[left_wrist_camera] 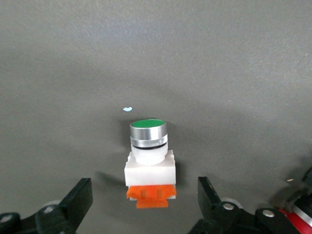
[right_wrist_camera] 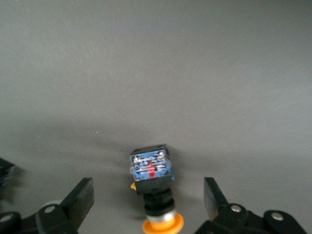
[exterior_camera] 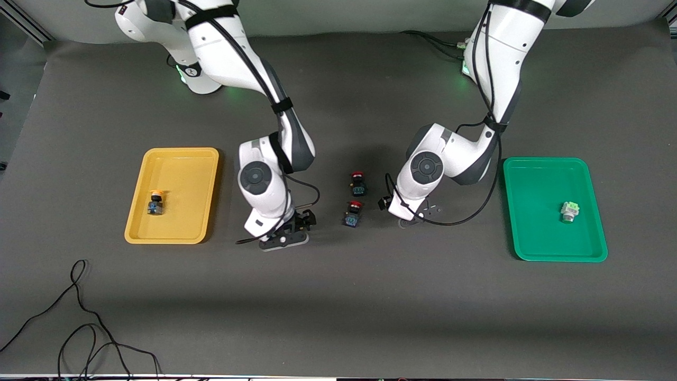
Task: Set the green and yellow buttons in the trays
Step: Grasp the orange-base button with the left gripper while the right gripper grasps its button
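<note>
Yellow-capped button (exterior_camera: 155, 202) in yellow tray (exterior_camera: 182, 159) (lying sideways)

Two trays (exterior_camera: 172, 159) (exterior_camera: 545, 169), six buttons (left_wrist_camera: 149, 165)

Dark grey mat (exterior_camera: 338, 317) covering the counter, pale grey wall (exterior_camera: 338, 16) along the top, loose black cable (exterior_camera: 79, 317) curling near one corner, soft even light, faint shadows.

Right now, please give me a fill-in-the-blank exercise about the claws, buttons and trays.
The yellow tray holds exactly ___ yellow-capped button. The open left claw flanks a white-bodied button with a ___ cap. The right claw is ___ around a black-bodied button. Two loose buttons between the arms have ___ caps.
Answers: one; green; open; red.
</note>
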